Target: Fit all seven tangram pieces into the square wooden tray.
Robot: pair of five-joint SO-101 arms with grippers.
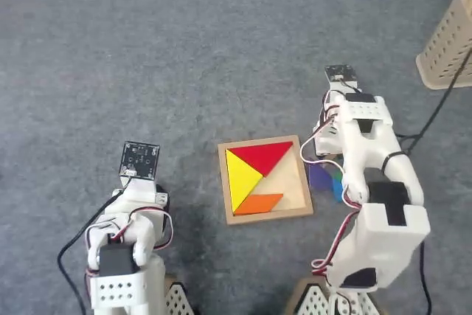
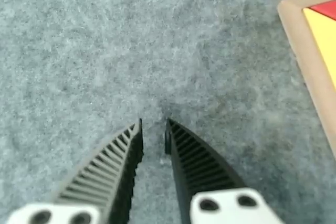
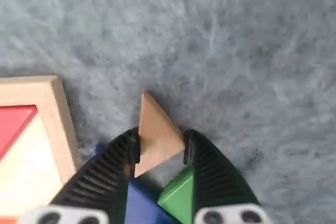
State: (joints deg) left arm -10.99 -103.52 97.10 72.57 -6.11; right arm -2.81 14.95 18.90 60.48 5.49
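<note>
Grey carpet bears one tray holding three pieces, perhaps three outside.

One tray, two arms, at least six tangram pieces.

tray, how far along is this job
Done: red triangle, yellow triangle and orange parallelogram lie in the tray. In hand: the right gripper is shut on a wooden triangle beside it. Left: that one, plus the blue piece and green piece on the carpet.

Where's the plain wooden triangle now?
Right wrist view: the wooden triangle sits between the fingers of the right gripper, just outside the tray rim, beside the blue piece and green piece.
</note>
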